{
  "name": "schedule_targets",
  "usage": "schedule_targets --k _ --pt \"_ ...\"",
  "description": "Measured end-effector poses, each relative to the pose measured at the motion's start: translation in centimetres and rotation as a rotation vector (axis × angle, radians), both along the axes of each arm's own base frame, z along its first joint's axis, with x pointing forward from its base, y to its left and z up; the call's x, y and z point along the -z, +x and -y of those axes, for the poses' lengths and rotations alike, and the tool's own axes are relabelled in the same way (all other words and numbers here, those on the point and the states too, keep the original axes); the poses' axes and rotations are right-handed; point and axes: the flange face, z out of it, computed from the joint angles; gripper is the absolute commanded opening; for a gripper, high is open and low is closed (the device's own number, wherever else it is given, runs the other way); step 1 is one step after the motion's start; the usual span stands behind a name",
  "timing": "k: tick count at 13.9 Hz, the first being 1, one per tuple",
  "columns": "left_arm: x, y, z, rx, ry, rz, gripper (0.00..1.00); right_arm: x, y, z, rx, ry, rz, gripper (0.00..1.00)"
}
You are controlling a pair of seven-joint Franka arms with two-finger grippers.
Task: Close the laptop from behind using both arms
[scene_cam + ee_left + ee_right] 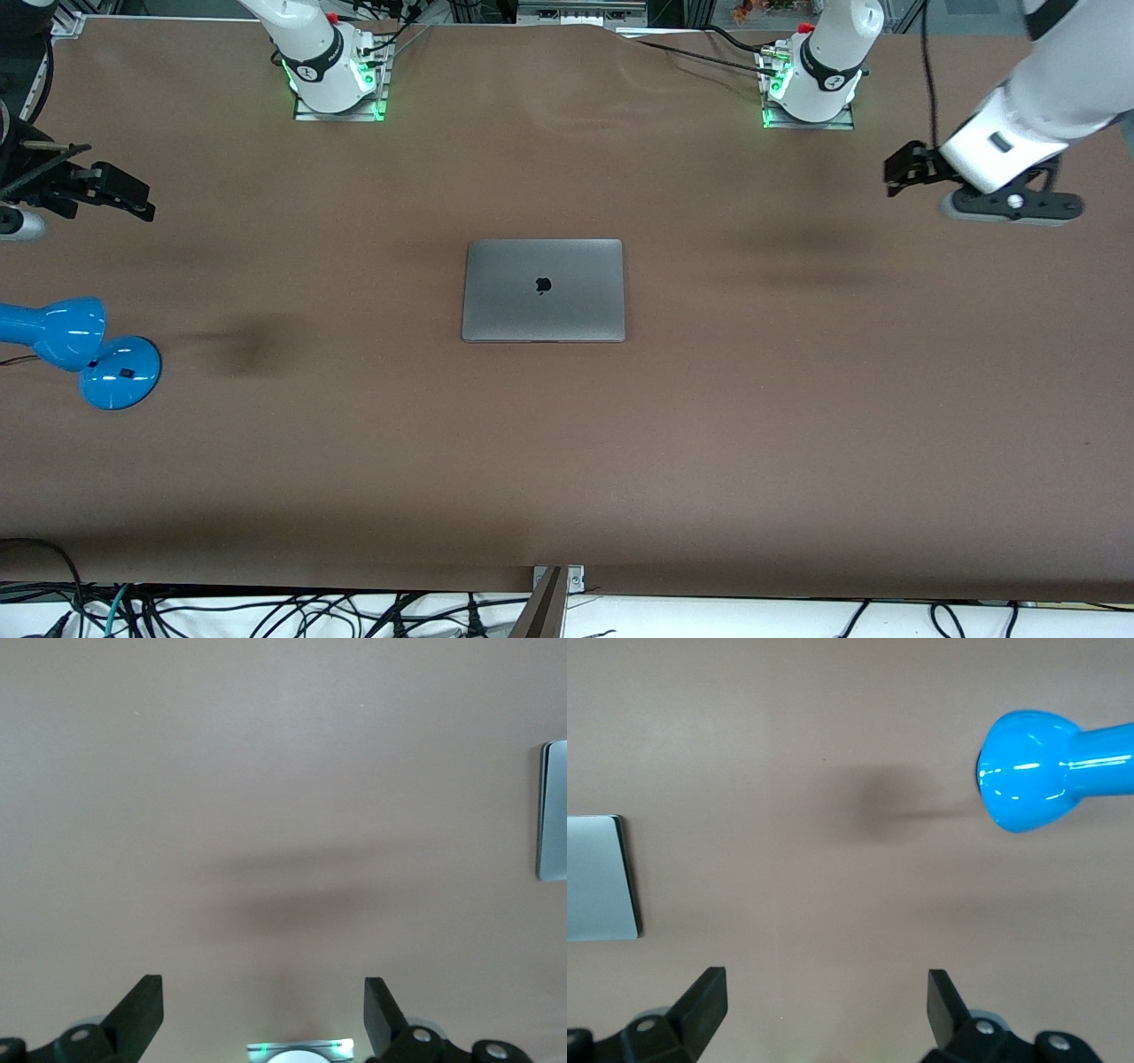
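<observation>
The grey laptop lies shut and flat at the middle of the brown table, its dark apple logo facing up. An edge of it shows in the left wrist view and in the right wrist view. My left gripper hangs open and empty over bare table toward the left arm's end, well clear of the laptop; it also shows in the left wrist view. My right gripper hangs open and empty over the table toward the right arm's end; it also shows in the right wrist view.
A blue desk lamp stands at the right arm's end, nearer the front camera than my right gripper; its head shows in the right wrist view. The two green-lit arm bases stand along the table's back edge. Cables hang off the front edge.
</observation>
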Motion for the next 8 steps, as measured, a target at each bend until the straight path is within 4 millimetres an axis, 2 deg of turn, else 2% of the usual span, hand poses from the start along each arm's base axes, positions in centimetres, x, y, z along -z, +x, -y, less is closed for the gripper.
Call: schedule_targets --k 1,3,5,8 --pt "-0.5 -0.1 -1.6 0.022 -0.011 0.007 1.00 0.2 0.0 0.0 -0.001 0.000 0.001 1.00" --pt "-1.0 -0.2 -3.4 0.047 -0.023 0.015 1.00 0.1 0.1 -0.2 -0.005 0.000 0.009 1.00" --pt "-1.1 -0.3 -3.0 0.058 -0.024 0.015 1.00 0.1 0.3 -0.4 -0.007 0.000 0.025 1.00" --pt "-1.7 -0.7 -1.3 0.086 -0.026 0.024 1.00 0.3 0.5 -0.4 -0.009 0.000 0.030 1.00"
